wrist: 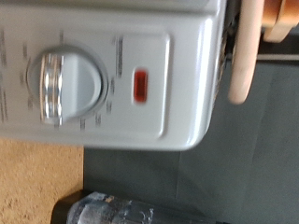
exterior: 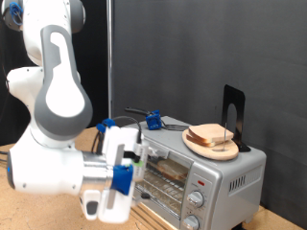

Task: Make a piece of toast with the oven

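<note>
Close to my wrist camera sits a round silver knob (wrist: 64, 86) on the oven's (wrist: 140, 121) control panel, with a small red light (wrist: 140, 85) glowing just beside it. At the upper right of that frame, the pale rim of a wooden plate (wrist: 241, 56) overhangs the oven's top edge.

From the exterior camera, my white arm fills the left half of the frame, and my gripper (exterior: 113, 206) hangs at the lower centre, right against the oven's (exterior: 235, 172) front by its glass door (exterior: 165, 177). I cannot tell how far my fingers are spread, and no picture shows anything between them.

Behind the glass, a tan shape that I judge to be a piece of toast (exterior: 171, 170) lies on the rack. More slices (exterior: 211, 138) rest on the wooden plate on the oven's roof, at the centre right, in front of a black bracket (exterior: 232, 113).

I judge the bread to be light, soft and easily crushed or torn; its firmer crust edges look like the best place to pinch, with gentle pressure. The knob looks rigid and ridged, suited to a firm grip across its sides.
</note>
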